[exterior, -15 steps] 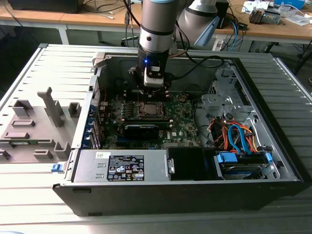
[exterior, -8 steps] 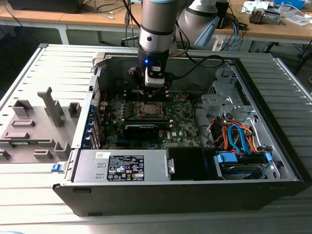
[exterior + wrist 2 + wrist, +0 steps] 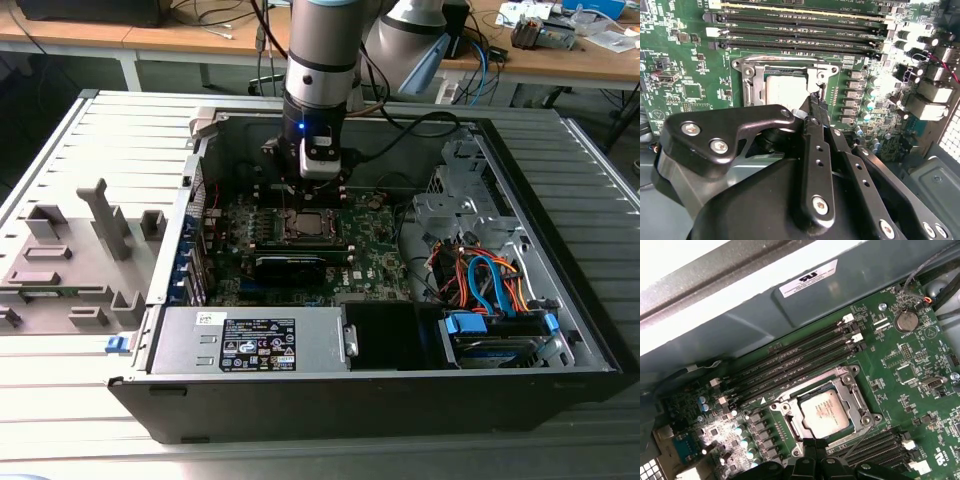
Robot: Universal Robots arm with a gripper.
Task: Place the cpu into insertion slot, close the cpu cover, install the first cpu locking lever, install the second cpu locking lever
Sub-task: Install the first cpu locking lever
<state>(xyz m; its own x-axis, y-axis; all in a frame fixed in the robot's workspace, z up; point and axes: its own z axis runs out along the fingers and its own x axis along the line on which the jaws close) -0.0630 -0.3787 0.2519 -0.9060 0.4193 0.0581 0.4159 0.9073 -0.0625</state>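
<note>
– Inside the open computer case (image 3: 350, 405), over the green motherboard (image 3: 890, 400): logging gripper (image 3: 813, 102) low by the socket. Agree?
– Agreed. Hanging off the arm (image 3: 320, 60), tips just beside one edge of the cpu (image 3: 827, 412) in the second wrist view.
– Fingers (image 3: 815, 150)?
– Marking as pressed together at the tips. Cannot tell whether pinching anything thin.
– Cpu location?
– Seated flat in the insertion slot (image 3: 793, 424), silver top up. Tagging cpu cover (image 3: 785, 65) as down, framing the chip through its window.
– Levers?
– Noting one thin wire lever (image 3: 858, 442) slanting from a socket corner toward the gripper in the first wrist view. Latched or loose: cannot tell.
– Neighbours?
– Long black memory slots (image 3: 790, 365) just beside the socket on one side, more on the opposite side near the gripper. Row of capacitors (image 3: 870, 95) along another side. Coin cell (image 3: 905, 320) well apart on the board.
– Exterior extras?
– Black card (image 3: 300, 265) between socket and power supply (image 3: 255, 345), the latter along the near case wall. Drive with blue caddy (image 3: 495, 335) toward the exterior view's right. Grey moulded fixture (image 3: 70, 255) outside the case, on the exterior view's left.
</note>
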